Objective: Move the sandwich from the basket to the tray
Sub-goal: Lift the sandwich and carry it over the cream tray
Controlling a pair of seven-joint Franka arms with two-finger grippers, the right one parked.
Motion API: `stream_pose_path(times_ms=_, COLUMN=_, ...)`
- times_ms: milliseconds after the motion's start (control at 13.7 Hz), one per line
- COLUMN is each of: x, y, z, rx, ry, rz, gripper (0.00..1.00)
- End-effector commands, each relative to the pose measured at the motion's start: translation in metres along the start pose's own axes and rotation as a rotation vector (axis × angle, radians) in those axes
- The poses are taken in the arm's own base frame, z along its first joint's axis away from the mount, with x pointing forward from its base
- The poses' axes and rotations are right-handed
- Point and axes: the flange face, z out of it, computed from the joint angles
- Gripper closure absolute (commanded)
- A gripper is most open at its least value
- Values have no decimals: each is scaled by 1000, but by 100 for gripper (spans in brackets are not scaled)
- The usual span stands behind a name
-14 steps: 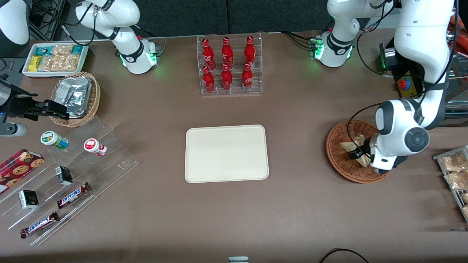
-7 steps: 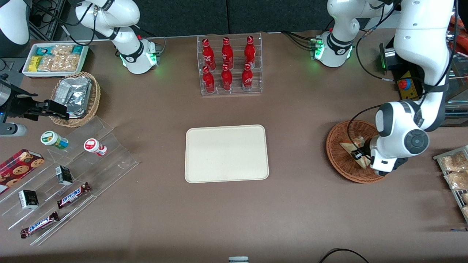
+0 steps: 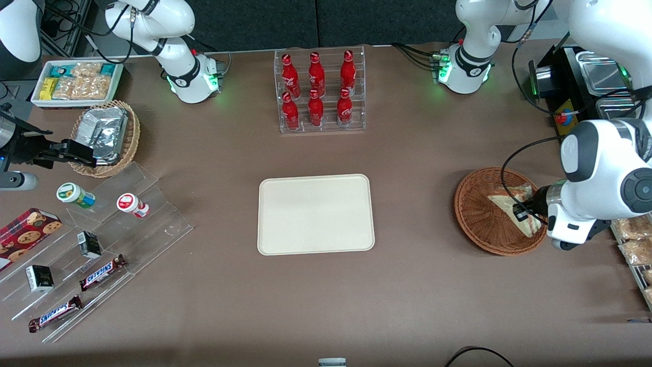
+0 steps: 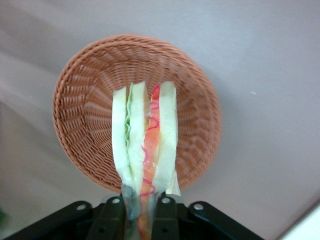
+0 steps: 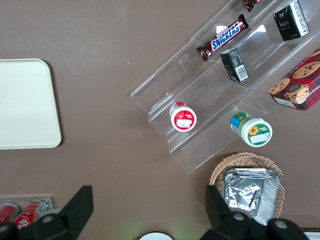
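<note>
My left gripper [image 3: 524, 213] is shut on the sandwich [image 3: 517, 206], a clear-wrapped wedge of white bread with green and red-orange filling, and holds it lifted above the reddish-brown wicker basket [image 3: 476, 219]. In the left wrist view the black fingers [image 4: 165, 217] pinch the sandwich [image 4: 145, 150] at its narrow end, with the basket [image 4: 85, 110] below it. The cream tray [image 3: 316, 214] lies flat in the middle of the table, toward the parked arm from the basket; its corner shows in the right wrist view [image 5: 25, 105].
A clear rack of red bottles [image 3: 318, 92] stands farther from the front camera than the tray. A metal tray of snack packets [image 3: 634, 239] lies beside the basket at the working arm's end. A tan basket of foil packets [image 3: 104, 135] and a clear stepped stand [image 3: 102, 244] lie toward the parked arm's end.
The gripper closed on the sandwich in the basket and rose with it, shifting toward the working arm's end of the table. The basket has not moved.
</note>
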Motion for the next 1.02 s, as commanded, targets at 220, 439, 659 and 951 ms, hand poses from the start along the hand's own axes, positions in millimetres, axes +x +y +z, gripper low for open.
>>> stream_pose_path(times_ms=220, x=-74, y=109, z=-22, rx=-28, ry=10, rz=-40, gripper=100)
stream_pose_path(times_ms=439, x=-121, y=163, z=-13, rx=-15, ry=24, rz=10, gripper=100)
stream_pose_path(times_ms=659, x=-155, y=209, z=2, rx=-23, ry=8, rz=88, gripper=100)
stream_pose_path(times_ms=951, x=-209, y=279, z=16, rx=-45, ry=3, rz=203, gripper=100)
